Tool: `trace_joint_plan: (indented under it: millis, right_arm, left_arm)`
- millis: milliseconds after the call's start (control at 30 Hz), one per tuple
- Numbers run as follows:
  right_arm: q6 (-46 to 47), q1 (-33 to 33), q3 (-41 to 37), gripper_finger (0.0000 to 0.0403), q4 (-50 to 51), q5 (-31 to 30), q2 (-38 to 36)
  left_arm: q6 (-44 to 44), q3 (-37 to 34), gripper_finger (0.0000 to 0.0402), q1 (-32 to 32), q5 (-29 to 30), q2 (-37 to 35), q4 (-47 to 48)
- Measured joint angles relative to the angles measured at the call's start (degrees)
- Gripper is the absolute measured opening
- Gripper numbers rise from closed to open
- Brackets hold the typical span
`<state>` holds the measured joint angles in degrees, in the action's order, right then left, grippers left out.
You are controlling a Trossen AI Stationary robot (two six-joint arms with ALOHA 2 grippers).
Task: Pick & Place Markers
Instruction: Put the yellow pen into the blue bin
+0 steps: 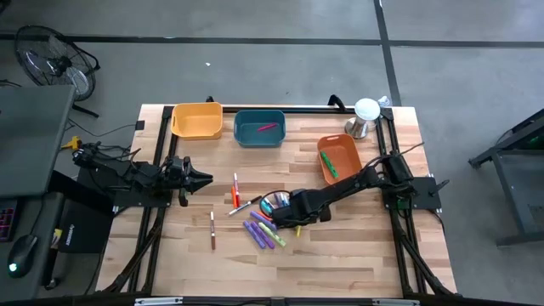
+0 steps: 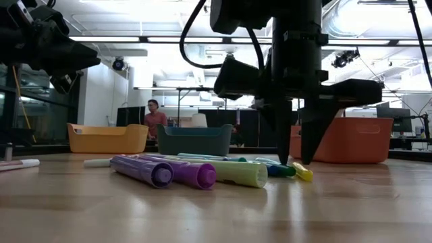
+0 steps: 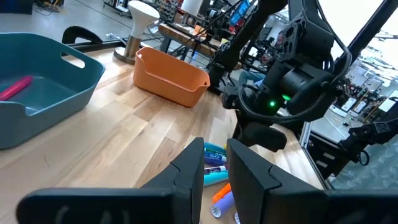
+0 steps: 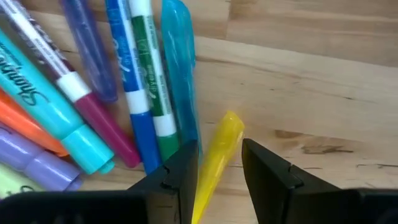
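Several markers (image 1: 263, 229) lie heaped on the wooden table near its middle: purple, light green, teal, blue, green and orange ones. My right gripper (image 4: 219, 149) points down over the heap's far right end. It is open, with one finger on each side of a yellow marker (image 4: 224, 140) that lies flat on the table. In the low view its fingertips (image 2: 283, 158) hang just above the wood. My left gripper (image 1: 204, 178) waits level at the table's left, open by a narrow gap with nothing in it.
Single markers lie left of the heap: red (image 1: 235, 191), white (image 1: 242, 206) and brown (image 1: 212, 229). At the far edge stand a yellow bin (image 1: 197, 120), a teal bin (image 1: 259, 113) holding a pink marker, and an orange bin (image 1: 340, 144) holding a green marker. A white cup-like stand (image 1: 365, 115) is at the far right.
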<state>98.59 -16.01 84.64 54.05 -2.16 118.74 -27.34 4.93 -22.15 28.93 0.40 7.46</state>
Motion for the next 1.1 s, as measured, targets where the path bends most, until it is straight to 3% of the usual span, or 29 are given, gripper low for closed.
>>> trace_joint_plan:
  millis: [967,1100]
  right_arm:
    - [3.5,-4.9,-0.2,0.0114,-2.0,4.2,1.2]
    - [2.6,-5.4,-3.1,0.0112,-6.2,4.8,0.7]
  left_arm:
    - [0.0,0.0,0.0067,0.0,0.0,0.0,0.0]
    - [0.0,0.0,0.0067,0.0,0.0,0.0,0.0]
